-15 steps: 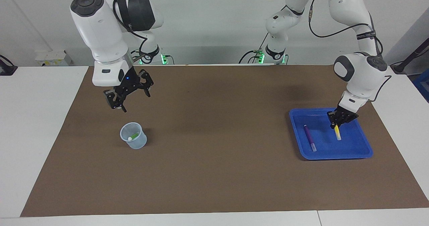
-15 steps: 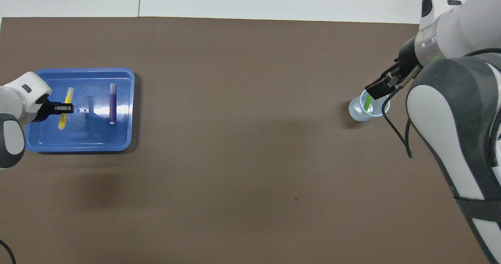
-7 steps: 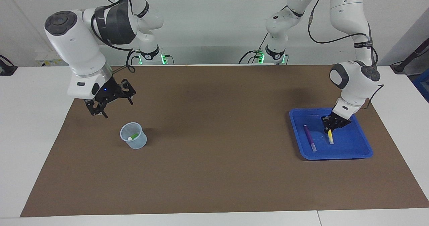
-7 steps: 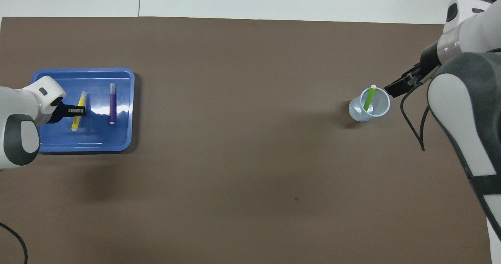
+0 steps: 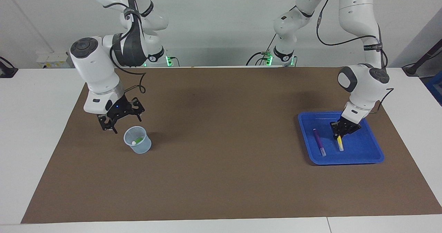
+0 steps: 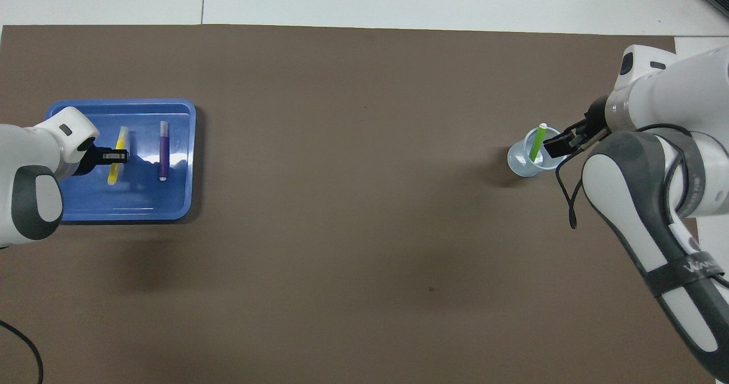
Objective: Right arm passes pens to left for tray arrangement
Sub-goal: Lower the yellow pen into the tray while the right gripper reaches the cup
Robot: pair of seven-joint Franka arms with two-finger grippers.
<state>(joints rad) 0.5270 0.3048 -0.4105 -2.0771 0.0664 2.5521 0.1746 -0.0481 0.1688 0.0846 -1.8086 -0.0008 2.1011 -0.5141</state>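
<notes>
The blue tray [image 5: 346, 161] [image 6: 121, 103] lies at the left arm's end of the table. A purple pen [image 5: 319, 142] [image 6: 163, 150] rests flat in it. Beside that pen my left gripper [image 5: 339, 134] [image 6: 119, 156] is low inside the tray, shut on a yellow pen [image 5: 340, 143] [image 6: 117, 164] that slants down toward the tray floor. At the right arm's end a green pen [image 5: 138, 139] [image 6: 536, 143] stands tilted in a small translucent cup [image 5: 138, 145] [image 6: 527, 164]. My right gripper [image 5: 121, 122] [image 6: 561, 143] hangs open well above the cup's rim, holding nothing.
A brown mat [image 5: 221, 150] covers most of the white table. Between cup and tray lies a wide stretch of bare mat. The right arm's cable [image 6: 569, 201] dangles beside the cup.
My right gripper has come down toward the cup but is still well above its rim. My left gripper has carried the yellow pen toward the purple pen and lowered it in the tray.
</notes>
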